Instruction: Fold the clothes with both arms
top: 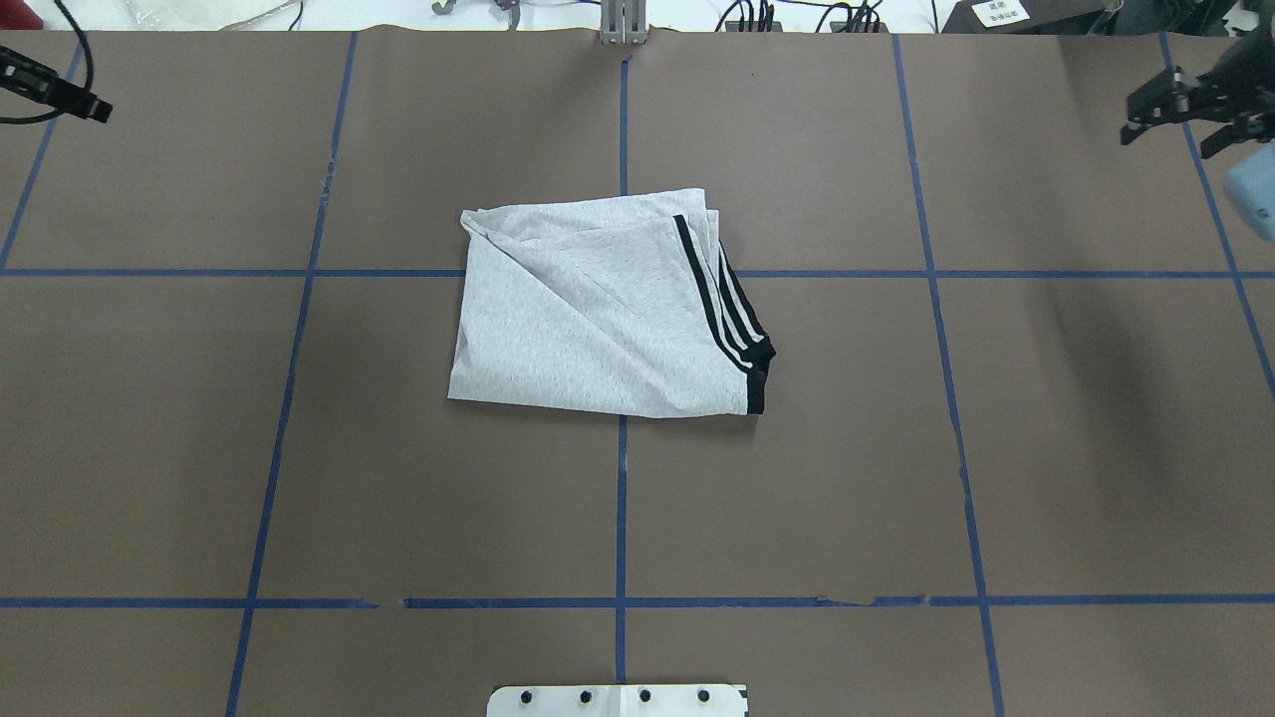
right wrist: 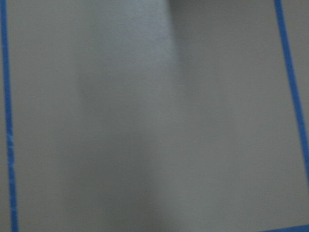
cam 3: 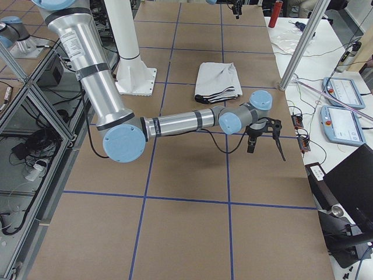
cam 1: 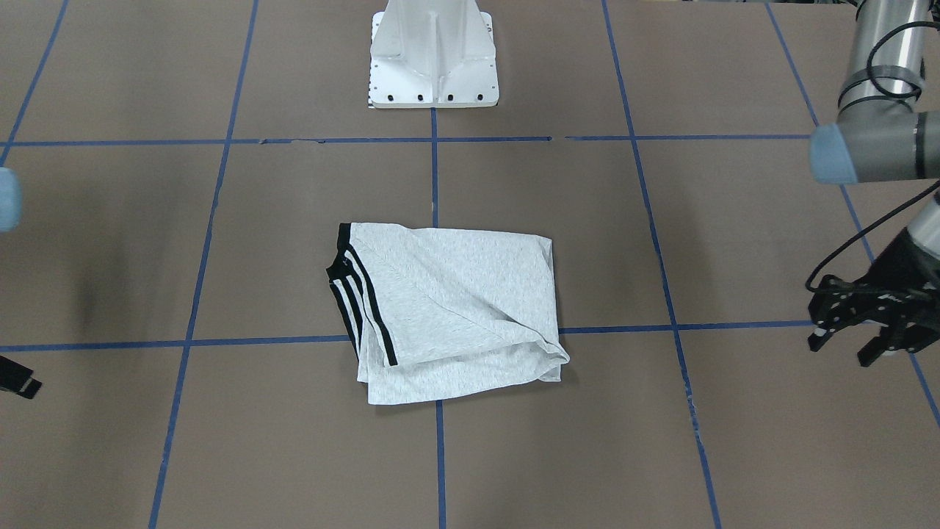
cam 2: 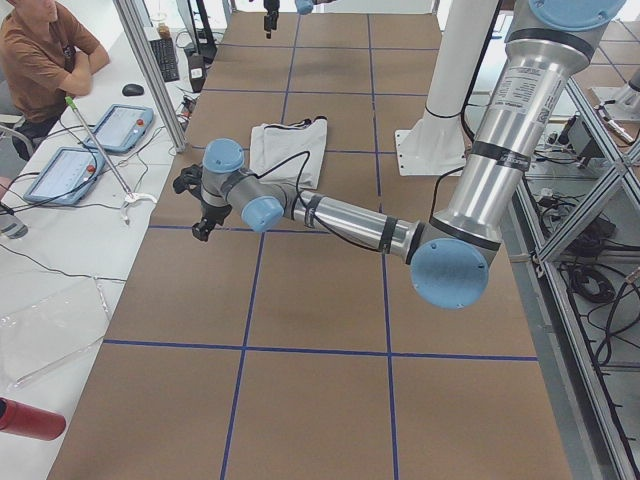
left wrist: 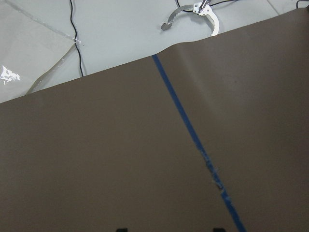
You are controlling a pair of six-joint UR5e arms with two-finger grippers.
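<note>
The left hand (cam 1: 852, 339) hangs open and empty, well to one side of the folded T-shirt (cam 1: 455, 301), which lies mid-surface (cam 1: 587, 441). The right hand (top: 1170, 124), fingers spread, hovers well apart on the opposite side.

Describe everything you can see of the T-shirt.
The T-shirt is light heather-grey soft knit, folded into a rough, slightly skewed rectangle with a diagonal crease and loose layered edges. Black stripes and a black band run along its edge on the robot's right. No print shows. It lies flat in the middle of the table, across the centre tape line; nothing else touches it.
</note>
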